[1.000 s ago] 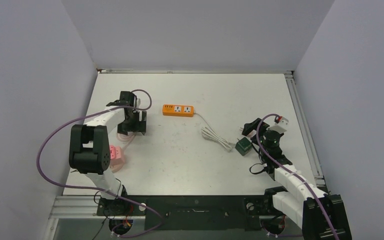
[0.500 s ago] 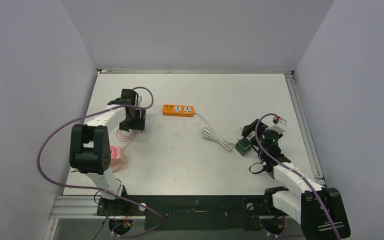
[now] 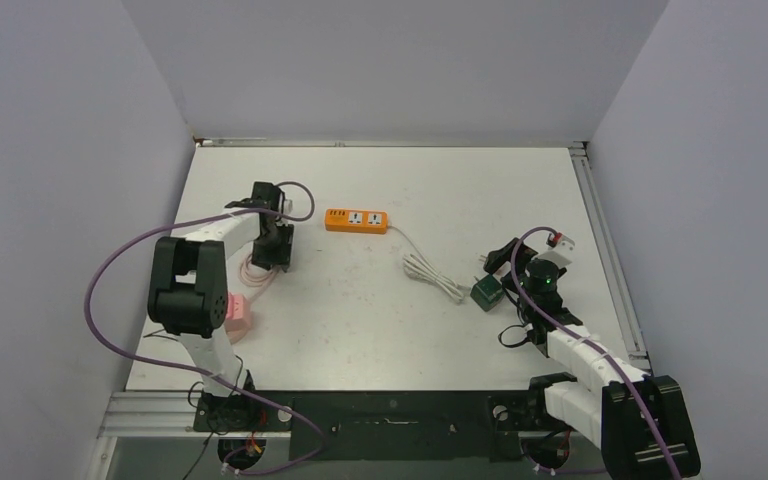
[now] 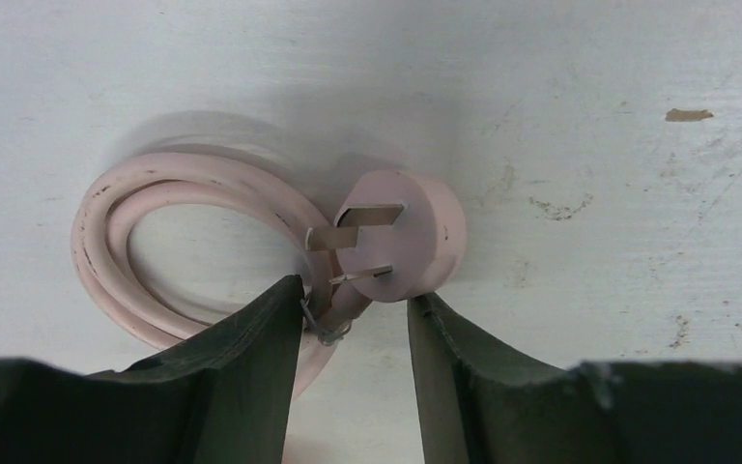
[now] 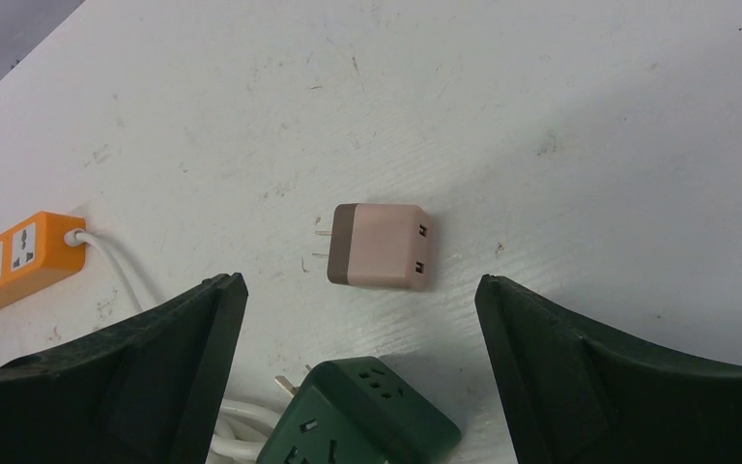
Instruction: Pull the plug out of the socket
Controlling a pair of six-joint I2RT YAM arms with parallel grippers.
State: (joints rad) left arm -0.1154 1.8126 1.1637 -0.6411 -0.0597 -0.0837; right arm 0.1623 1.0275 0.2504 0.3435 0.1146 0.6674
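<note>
The scuffed white surface (image 3: 360,330) before me carries, on my left, a coiled pink cord (image 4: 126,242) with its pink plug (image 4: 406,237) lying prongs bared, and a pink socket block (image 3: 232,312) nearer my base. At centre lies an orange power strip (image 3: 356,220) with its bundled white cord (image 3: 435,275). On my right, a green adapter (image 3: 487,292) lies near a pink-and-brown adapter (image 5: 379,246).

Pinks, orange and green on a scuffed, brown-flecked white table (image 3: 360,330).

An orange power strip (image 3: 356,220) with a white cable (image 3: 435,275) is shown. Left of the strip, a pale pink plug (image 4: 401,237) with silver-grey prongs and a matching pink coiled cord (image 4: 97,242) are seen, along with a brighter pink socket block (image 3: 232,313). Right of the strip, a dark green adapter (image 5: 359,422) and a dusty-pink cube (image 5: 386,246) with a brown face are seen.
</note>
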